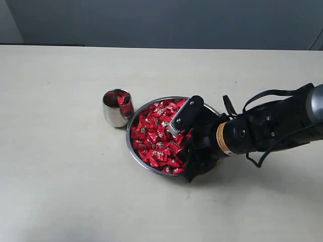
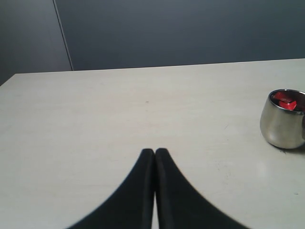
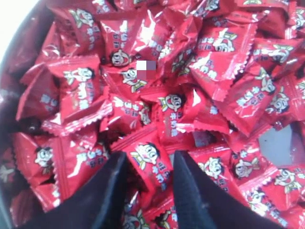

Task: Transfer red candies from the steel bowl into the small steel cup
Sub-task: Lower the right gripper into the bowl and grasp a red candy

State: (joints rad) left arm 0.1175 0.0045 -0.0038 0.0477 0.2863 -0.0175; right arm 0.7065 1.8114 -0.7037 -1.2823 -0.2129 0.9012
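Wide pale surface (image 1: 60,151), dark wall behind, two steel vessels near the middle.

Black right arm (image 1: 272,126) stretched in from the right of the ext. view, angled down over the bowl's right side, wrist low: set up for a dip into the pile.

Then the steel bowl (image 1: 162,98): wide, shallow, shiny, approx mid-surface. Heaped close to the rim w/ red candies (image 1: 154,136); low walls giving easy entry from above.

Smaller, the small steel cup (image 1: 115,113): upright, just beside the bowl on its left, touching or nearly, cannot tell which. Prob. put that close for a short carry. A few red wrappers inside already, so task judged begun but far from done.

Smaller again, the right pincer (image 1: 180,151), down among the candies in the bowl's right half. In its wrist cam, right pincer (image 3: 150,160) w/ jaws apart, tips sunk btwn wrappers, one candy (image 3: 145,157) lying in the gap. No squeeze evident; looks poised to close on that piece. Possible snag: slick crinkly wrappers, overlapping neighbours, so could slip or drag extras.

The left pincer (image 2: 155,153): jaws pressed together, nothing btwn, over the surface, apart from the small steel cup (image 2: 282,125) at the edge of its cam. Likely parked clear to leave the right arm room.

Smallest, each candy: red pillow pack, crimped ends, white cartoon face.
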